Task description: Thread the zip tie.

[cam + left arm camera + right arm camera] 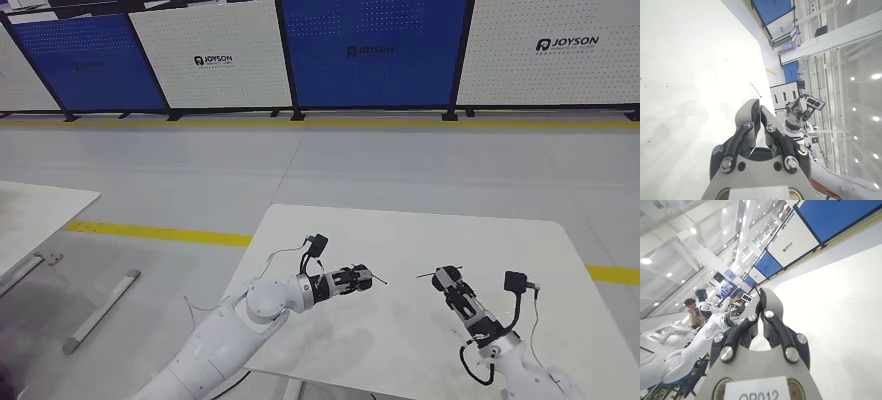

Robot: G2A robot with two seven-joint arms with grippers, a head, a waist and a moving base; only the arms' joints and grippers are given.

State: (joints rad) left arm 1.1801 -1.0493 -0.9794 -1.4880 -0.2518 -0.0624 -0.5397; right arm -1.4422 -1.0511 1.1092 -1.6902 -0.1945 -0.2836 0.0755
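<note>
My left gripper (366,277) hangs over the white table (420,235), shut on a thin black zip tie (380,281) whose short end pokes out to the right. My right gripper (441,273) faces it, shut on a black zip tie strip (428,274) pointing left. A small gap separates the two free ends. In the left wrist view the fingers (755,113) are pressed together and a black strip (755,89) runs beyond them. In the right wrist view the shut gripper (761,291) has the tie (756,288) sticking out of its tip.
The table's near edge (300,378) is close below both arms, with bare white surface beyond the grippers. A second table (40,210) stands at the far left across open floor. Blue and white panels (370,50) line the back.
</note>
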